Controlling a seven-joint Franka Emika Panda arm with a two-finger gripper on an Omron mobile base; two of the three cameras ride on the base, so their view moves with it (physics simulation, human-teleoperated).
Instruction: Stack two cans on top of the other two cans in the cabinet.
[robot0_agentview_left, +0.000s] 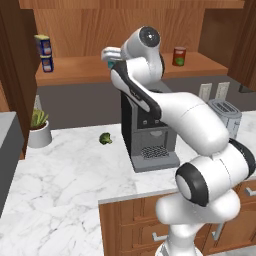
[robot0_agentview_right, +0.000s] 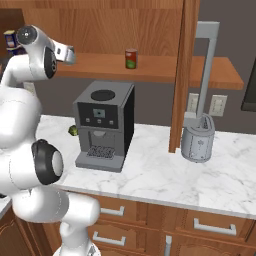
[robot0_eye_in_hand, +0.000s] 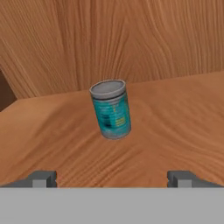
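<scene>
Hand view, near to far: gripper (robot0_eye_in_hand: 112, 179) w/ jaws spread wide, nothing between them, both tips low in frame; beyond, teal can (robot0_eye_in_hand: 111, 109) standing on its base on the cabinet (robot0_eye_in_hand: 175, 131) shelf, silvery top up, long axis vertical to the shelf (looks tilted, camera is rolled), well apart from the tips; wood-grain back panel behind it.

Left base view adds what hand view lacks: white marble counter (robot0_agentview_left: 70, 170) near, broccoli floret (robot0_agentview_left: 105, 138) and potted plant (robot0_agentview_left: 38, 127) on it, coffee machine (robot0_agentview_left: 147, 142) and toaster (robot0_agentview_left: 224, 116) to the right of them. Arm reaches up to the shelf, hiding most of the teal can. Far left on shelf: two blue cans (robot0_agentview_left: 44, 53) stacked one atop the other, both upright. Right on shelf: red can (robot0_agentview_left: 179, 56) upright, alone.

Right base view: same counter, drawers w/ metal handles below; red can mid-shelf; blue cans barely visible at top left edge behind the arm. Wall outlets behind toaster.
</scene>
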